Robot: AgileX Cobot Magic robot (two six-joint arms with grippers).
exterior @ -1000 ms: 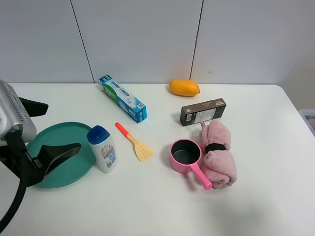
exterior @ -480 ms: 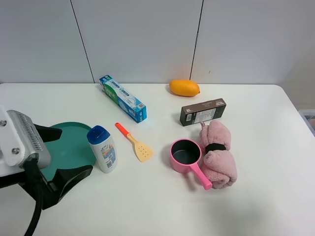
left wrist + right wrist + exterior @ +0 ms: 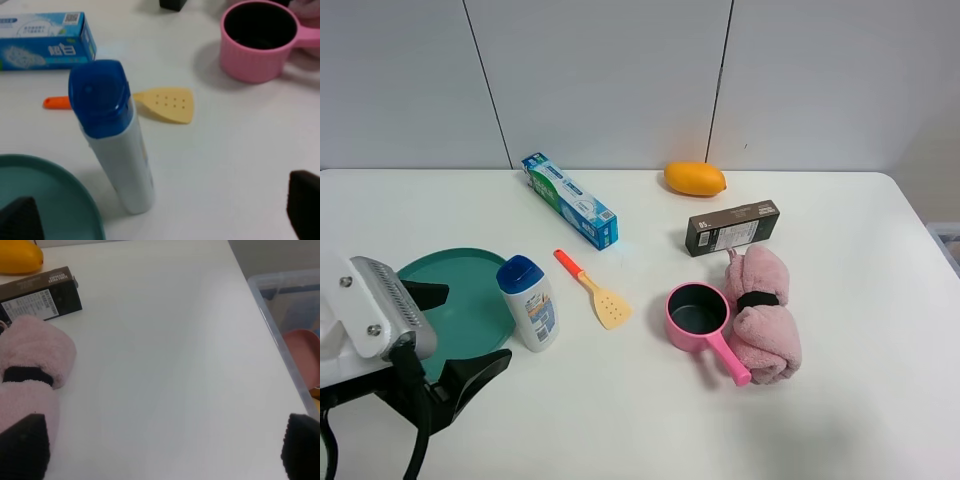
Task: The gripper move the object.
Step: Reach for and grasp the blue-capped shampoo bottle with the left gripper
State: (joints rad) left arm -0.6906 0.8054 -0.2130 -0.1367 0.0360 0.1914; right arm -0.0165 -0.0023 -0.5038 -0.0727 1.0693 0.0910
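Note:
The white bottle (image 3: 528, 303) with a dark blue cap stands upright at the right edge of the green plate (image 3: 466, 282). My left gripper (image 3: 455, 335) is open and empty, just left of and nearer than the bottle, partly over the plate, with its jaws pointing toward it. In the left wrist view the bottle (image 3: 112, 140) stands ahead between the two black fingertips (image 3: 304, 206), not touched. My right gripper (image 3: 162, 447) is open and empty over bare table beside the pink towel (image 3: 30, 385); it is out of the exterior view.
A blue-green toothpaste box (image 3: 569, 200), an orange-handled spatula (image 3: 597, 291), a pink saucepan (image 3: 700, 315), a pink towel (image 3: 763, 313), a dark box (image 3: 732, 227) and a mango (image 3: 695, 178) lie on the white table. A clear bin (image 3: 290, 325) stands off the table's right edge.
My left gripper has swung from the far left edge down and to the right, closer to the bottle. The bottle and the other objects have not moved.

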